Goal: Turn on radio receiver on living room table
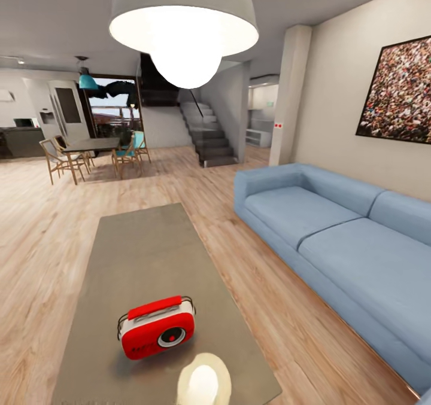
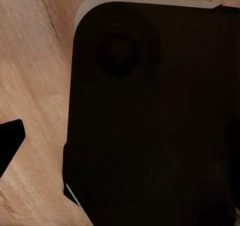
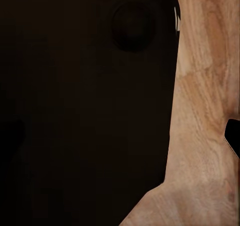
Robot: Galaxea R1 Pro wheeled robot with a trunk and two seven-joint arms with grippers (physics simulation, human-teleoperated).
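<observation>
— What do you see from the head, starting at the left?

— Far off at the left, a dark dining table [image 1: 94,145] with wooden chairs [image 1: 58,157] round it, a teal pendant lamp [image 1: 87,80] above. Nearer, the long grey table [image 1: 143,243] runs away from us over the plank floor [image 1: 36,225]. The radio receiver [image 1: 157,327] sits on its near end, red face turned toward us, round dial showing, tilted a little. Just in front of it on the tabletop lies a pale bright patch [image 1: 203,380]; overhead hangs the big white globe lamp [image 1: 184,37].

— And further right?

— A staircase [image 1: 209,136] at the back, then the light blue sofa [image 1: 335,231] along the right wall, well apart from the table, with a speckled framed picture [image 1: 400,91] above it.

— Do the wrist cameras add anything?

— Different things altogether. The left wrist looks down on wood floor [image 2: 35,86] beside a large dark rounded body with a pale edge [image 2: 150,111], and a black tip pokes in at one side [image 2: 10,141]. The right wrist gives much the same: a dark mass [image 3: 85,106] and floor planks [image 3: 205,111], a black tip at the edge [image 3: 233,136]. No radio there.

— The claws, apart or together?

— Apart, both of them.
</observation>
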